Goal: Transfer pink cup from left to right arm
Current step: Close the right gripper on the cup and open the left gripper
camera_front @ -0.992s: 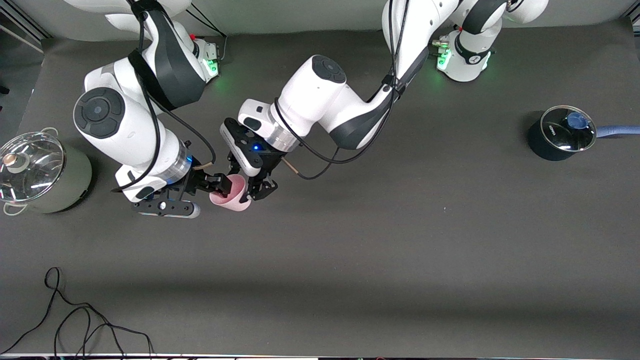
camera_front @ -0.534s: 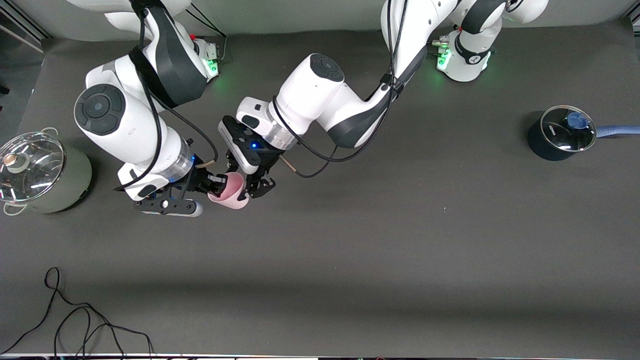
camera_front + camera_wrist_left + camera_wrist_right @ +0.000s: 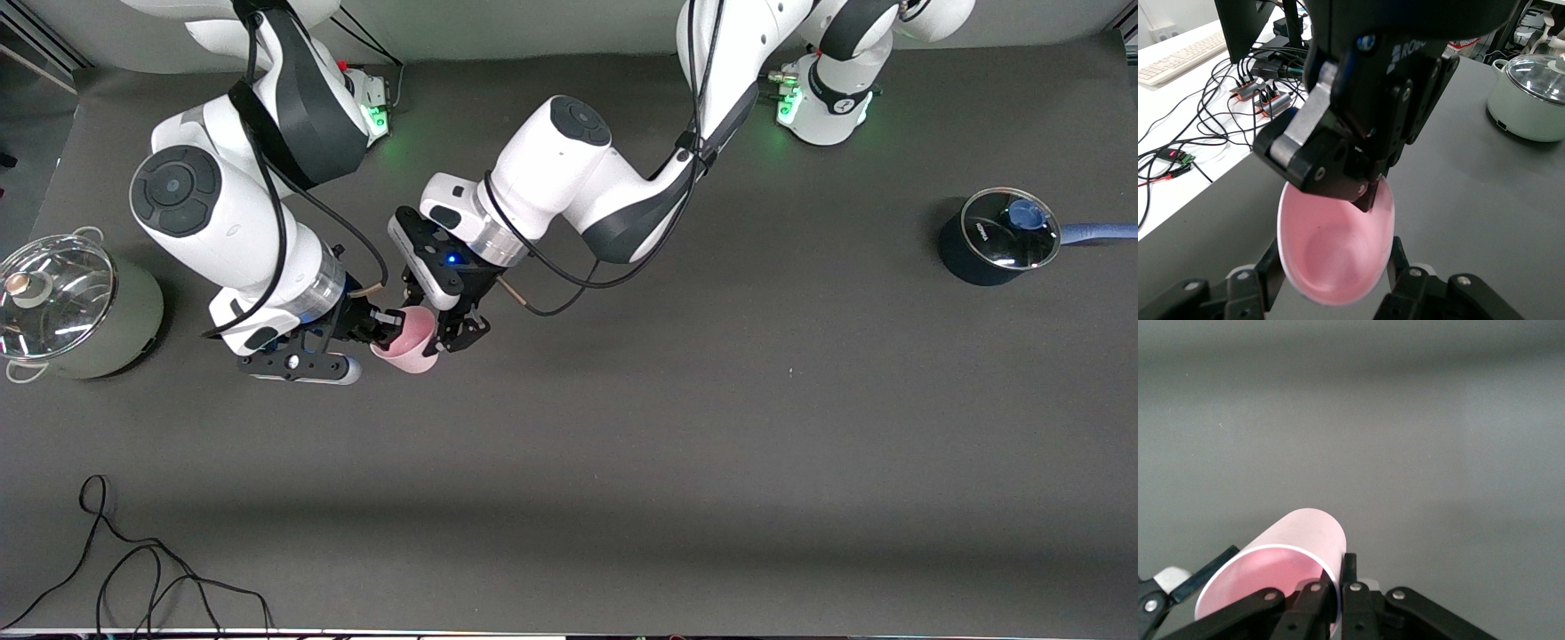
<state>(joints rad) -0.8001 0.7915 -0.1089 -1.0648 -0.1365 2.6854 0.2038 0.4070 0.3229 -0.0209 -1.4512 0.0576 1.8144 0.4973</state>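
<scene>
Dark gray cloth covered the table (image 3: pixel 711 444), and the smooth pink cup (image 3: pixel 411 348) hung tipped in the air above it. Both pincers pinched it: the left gripper (image 3: pixel 442 331) squeezed its sides, while the right gripper (image 3: pixel 384 327) nipped its thin rim.

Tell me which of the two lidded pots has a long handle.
The dark pot at the left arm's end of the table: a long blue handle sticks out from it. The pale green pot at the right arm's end has only small loop handles.
</scene>
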